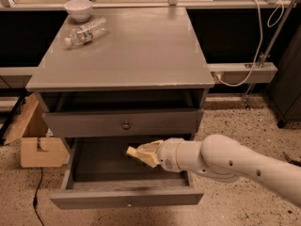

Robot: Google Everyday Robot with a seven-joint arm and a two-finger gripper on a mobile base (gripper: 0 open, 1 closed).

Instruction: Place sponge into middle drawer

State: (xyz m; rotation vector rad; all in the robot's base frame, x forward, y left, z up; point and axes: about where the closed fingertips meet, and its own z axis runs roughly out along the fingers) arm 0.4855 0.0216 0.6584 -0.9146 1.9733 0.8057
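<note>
White arm reaches leftward from the lower right, nearly level, its end effector (149,155) clamped on the yellow sponge (140,152) over the open middle drawer (127,197). Just above sits a closed drawer front (94,124). A bottle (85,32) and bowl (78,9) rest on the tabletop (141,51).

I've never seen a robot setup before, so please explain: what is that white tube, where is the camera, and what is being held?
The white tube is the robot's single arm, entering from the right. At its tip is a two-finger claw, above the pulled-out wide grey wooden drawer, gripping a yellow foam sponge. One camera took this, looking down on the grey cabinet from its front. On its flat top lie a clear plastic bottle on its side and a small white bowl. The drawer front above, with the dark round knob, is shut.
</note>
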